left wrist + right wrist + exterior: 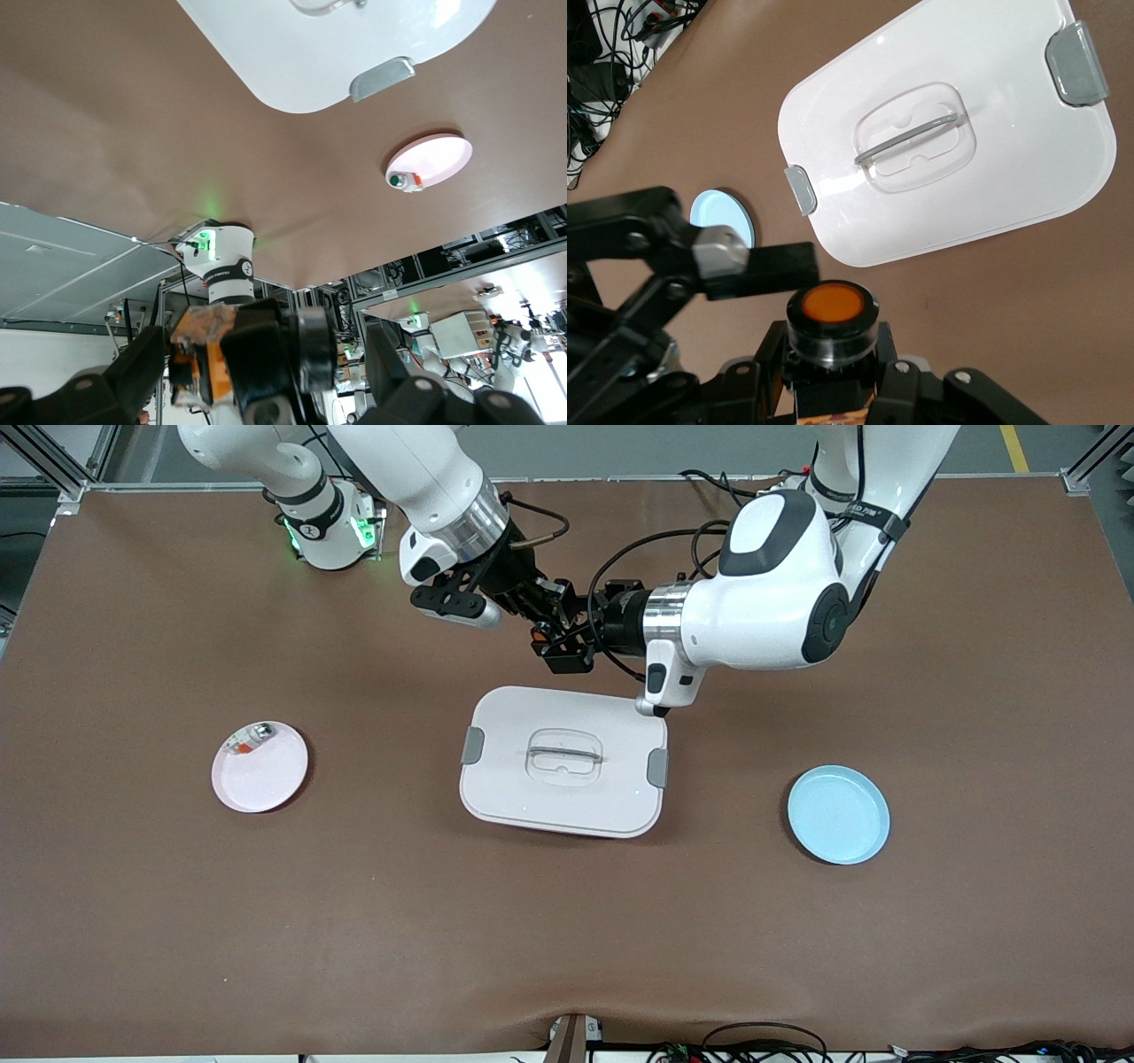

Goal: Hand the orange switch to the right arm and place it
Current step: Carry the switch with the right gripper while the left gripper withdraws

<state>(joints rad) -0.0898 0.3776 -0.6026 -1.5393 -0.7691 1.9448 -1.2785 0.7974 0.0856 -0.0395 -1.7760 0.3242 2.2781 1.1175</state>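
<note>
The orange switch (831,312) is up in the air over the brown table, just above the farther edge of the white box. In the right wrist view its round orange end faces the camera. My right gripper (833,381) is shut on its black body, one finger on each side. My left gripper (266,363) meets it from the left arm's end. Its fingers (80,390) stand wide apart around the switch (204,363) and look apart from it. One left finger (757,261) shows beside the orange end. In the front view the switch (542,636) sits between both hands.
A white lidded box (563,797) with grey clips sits mid-table under the hands. A pink plate (266,779) with a clear-whitish piece (248,740) lies toward the right arm's end. A blue plate (838,814) lies toward the left arm's end.
</note>
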